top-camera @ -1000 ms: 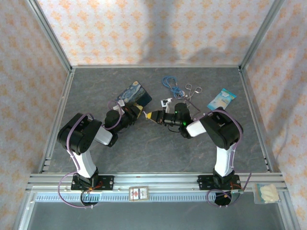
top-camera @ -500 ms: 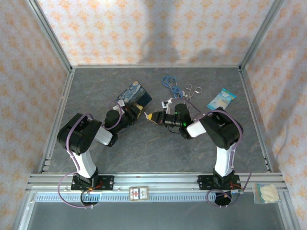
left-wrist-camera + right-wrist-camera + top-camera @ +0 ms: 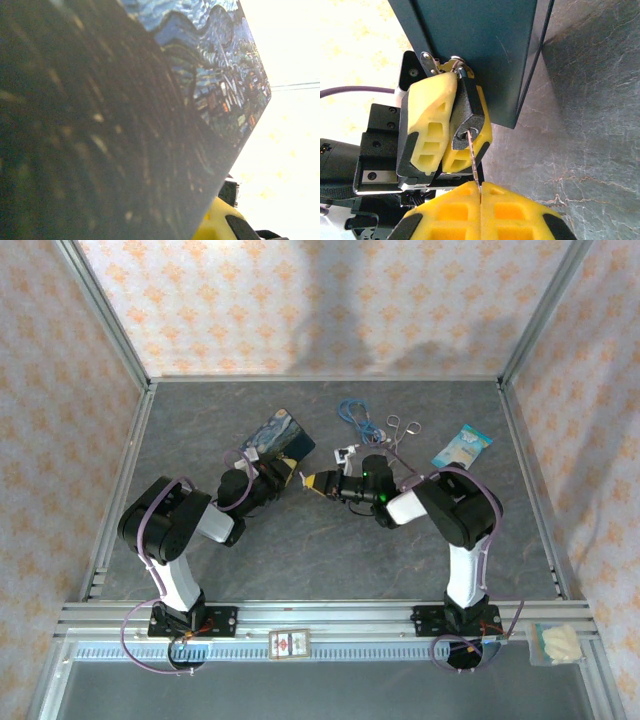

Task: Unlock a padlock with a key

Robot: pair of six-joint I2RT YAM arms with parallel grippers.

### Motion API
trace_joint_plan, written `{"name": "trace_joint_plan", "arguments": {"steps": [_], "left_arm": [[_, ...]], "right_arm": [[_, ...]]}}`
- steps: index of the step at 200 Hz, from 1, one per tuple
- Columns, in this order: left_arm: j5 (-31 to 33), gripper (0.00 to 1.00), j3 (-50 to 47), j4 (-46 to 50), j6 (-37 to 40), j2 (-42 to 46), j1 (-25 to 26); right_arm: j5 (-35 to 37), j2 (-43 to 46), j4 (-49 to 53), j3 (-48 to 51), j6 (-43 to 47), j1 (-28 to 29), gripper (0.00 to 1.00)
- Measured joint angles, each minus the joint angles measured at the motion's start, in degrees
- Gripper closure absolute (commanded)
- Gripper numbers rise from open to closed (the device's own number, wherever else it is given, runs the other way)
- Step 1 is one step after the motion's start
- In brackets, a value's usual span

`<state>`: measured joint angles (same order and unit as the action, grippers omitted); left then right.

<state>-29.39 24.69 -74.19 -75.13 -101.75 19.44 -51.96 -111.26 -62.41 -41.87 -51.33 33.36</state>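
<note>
You've got peach-patterned walls (image 3: 300, 300) across the top and both sides of your frame, aluminium posts (image 3: 104, 310) at the upper corners, a grey marbled tabletop (image 3: 330, 550) in the centre, and a metal rail (image 3: 330, 618) along the bottom.

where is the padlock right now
In the right wrist view the padlock sits centre-left, clamped in the left gripper's jaws just below the tin, with the key at its keyhole, held by the right gripper.
</note>
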Motion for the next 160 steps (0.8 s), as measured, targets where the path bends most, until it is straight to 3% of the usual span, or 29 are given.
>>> {"name": "trace_joint_plan", "arguments": {"steps": [160], "left_arm": [[-0.46, 1.0, 0.0, -0.02, 0.0, 0.0, 0.07]], "right_arm": [[-0.57, 2.05, 1.53, 0.66, 1.03, 0.35, 1.0]]}}
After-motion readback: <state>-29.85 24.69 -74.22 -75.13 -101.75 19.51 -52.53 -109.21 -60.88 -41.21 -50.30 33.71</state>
